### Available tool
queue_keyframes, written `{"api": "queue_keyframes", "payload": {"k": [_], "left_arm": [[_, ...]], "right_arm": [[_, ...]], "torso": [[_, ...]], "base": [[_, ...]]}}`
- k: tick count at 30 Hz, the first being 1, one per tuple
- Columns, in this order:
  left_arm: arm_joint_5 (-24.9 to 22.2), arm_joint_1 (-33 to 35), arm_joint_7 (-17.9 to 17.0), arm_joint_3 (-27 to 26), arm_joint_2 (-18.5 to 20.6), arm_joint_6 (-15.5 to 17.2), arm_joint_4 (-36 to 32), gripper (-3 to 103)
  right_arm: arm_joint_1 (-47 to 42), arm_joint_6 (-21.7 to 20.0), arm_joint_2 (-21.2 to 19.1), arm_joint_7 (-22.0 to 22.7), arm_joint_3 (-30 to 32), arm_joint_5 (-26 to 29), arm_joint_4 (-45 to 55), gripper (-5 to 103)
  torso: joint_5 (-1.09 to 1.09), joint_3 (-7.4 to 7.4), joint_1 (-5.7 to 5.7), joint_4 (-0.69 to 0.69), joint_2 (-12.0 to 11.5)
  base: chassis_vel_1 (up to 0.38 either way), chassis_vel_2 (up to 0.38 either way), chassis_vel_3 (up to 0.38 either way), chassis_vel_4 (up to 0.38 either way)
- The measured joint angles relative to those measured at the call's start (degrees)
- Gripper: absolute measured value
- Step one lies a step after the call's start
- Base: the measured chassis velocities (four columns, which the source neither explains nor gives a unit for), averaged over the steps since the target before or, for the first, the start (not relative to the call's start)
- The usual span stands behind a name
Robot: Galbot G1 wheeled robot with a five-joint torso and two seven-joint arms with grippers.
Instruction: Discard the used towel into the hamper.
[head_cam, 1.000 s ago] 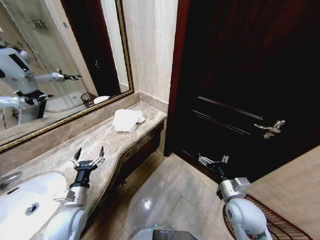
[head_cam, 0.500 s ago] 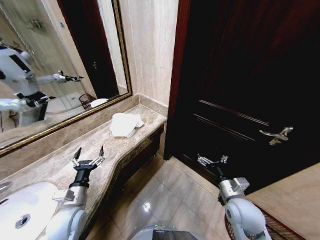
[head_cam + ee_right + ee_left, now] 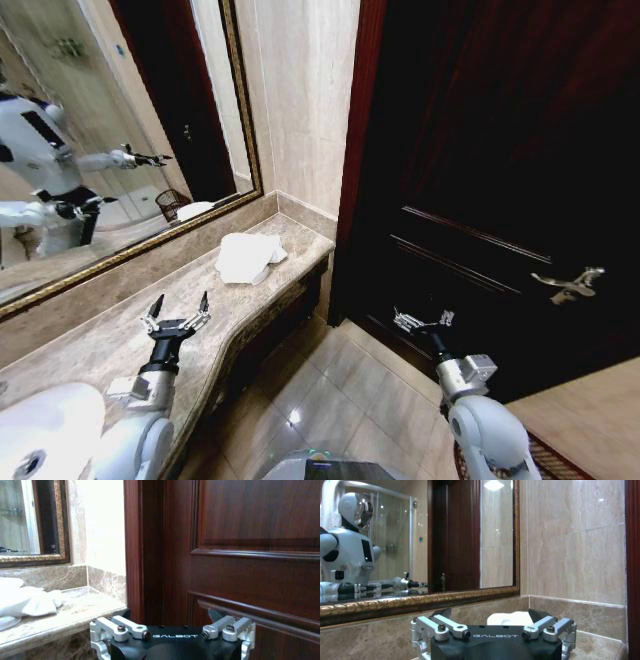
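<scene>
The used towel lies crumpled and white on the marble counter, near its far end by the wall. My left gripper stands open above the counter, short of the towel, with nothing between its fingers. In the left wrist view the towel sits beyond the open left gripper. My right gripper is open over the floor, facing the dark door. The right wrist view has the towel off to one side of that gripper. The hamper appears as a dark wire basket reflected in the mirror.
A framed mirror runs along the wall behind the counter. The white sink is at the near left. A dark wooden door with a metal handle stands ahead on the right. Glossy tiled floor lies between counter and door.
The whole head view has shifted: the sink slid toward the left edge and the door handle moved right and down. Both grippers stay open in the same pose, and the towel lies untouched.
</scene>
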Motion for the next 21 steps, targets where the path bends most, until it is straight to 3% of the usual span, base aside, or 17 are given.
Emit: {"api": "queue_keyframes", "payload": {"k": [7, 21], "left_arm": [[0.64, -0.38, -0.71, 0.02, 0.06, 2.25, -0.36, 100], [0.54, -4.93, -2.89, 1.46, 2.80, 10.75, -0.57, 100]], "right_arm": [[-0.08, 0.01, 0.08, 0.06, 0.02, 0.00, -0.09, 100], [-0.43, 2.45, 0.26, -0.37, 0.06, -0.95, -1.07, 100]], "torso": [[0.00, 0.00, 0.00, -0.01, 0.00], [0.00, 0.00, 0.00, 0.00, 0.00]], "base": [[-0.083, 0.078, 0.082, -0.082], [-0.035, 0.048, 0.035, -0.045]]}}
